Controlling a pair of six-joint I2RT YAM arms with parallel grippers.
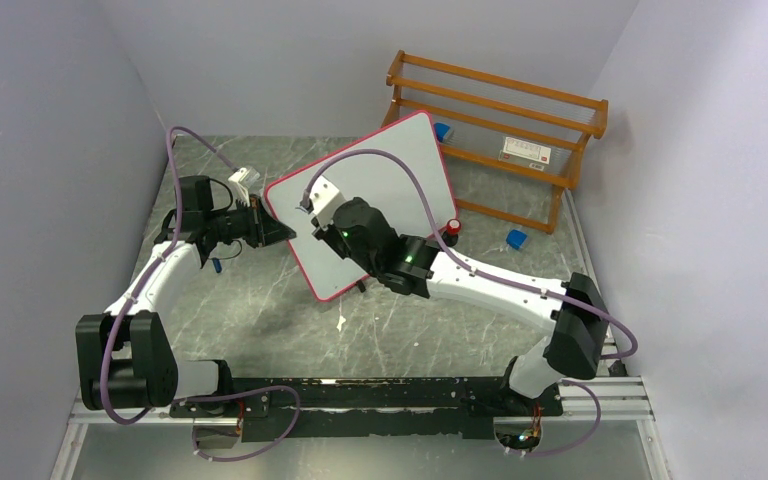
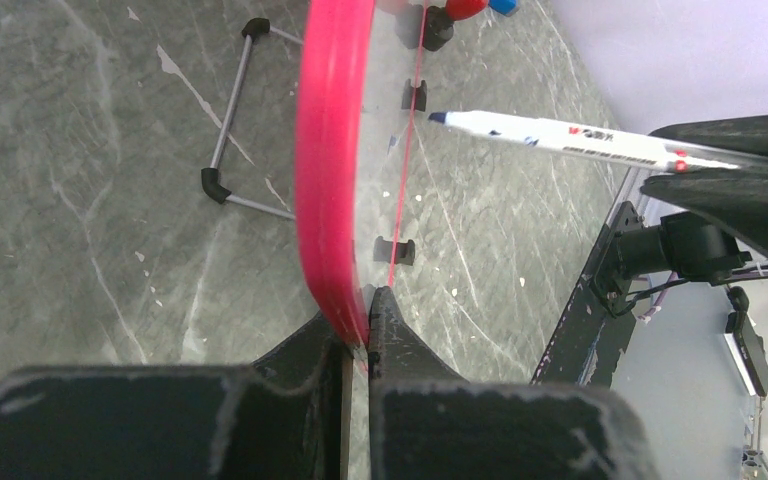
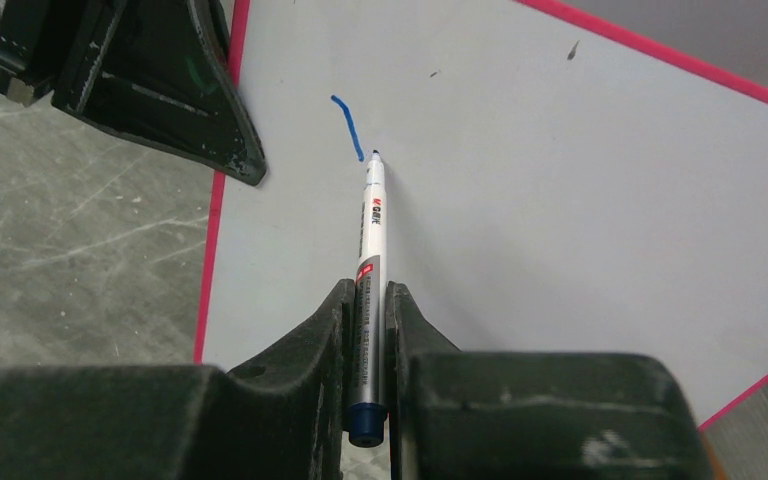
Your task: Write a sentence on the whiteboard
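Observation:
The whiteboard (image 1: 400,165) stands tilted on the table, white with a pink-red frame. My left gripper (image 1: 280,232) is shut on its left frame edge (image 2: 332,180). My right gripper (image 1: 312,205) is shut on a white marker (image 3: 370,240) with a blue tip, held just off the board face (image 3: 580,180). Of the sentence, only one short curved blue stroke (image 3: 348,125) shows, just above the marker tip. In the left wrist view the marker (image 2: 560,138) points at the board from the right.
A wooden rack (image 1: 505,125) stands at the back right. A red-capped object (image 1: 452,228) sits by the board's right side, and small blue blocks (image 1: 517,239) lie near the rack. The board's wire foot (image 2: 230,130) rests on the marble table.

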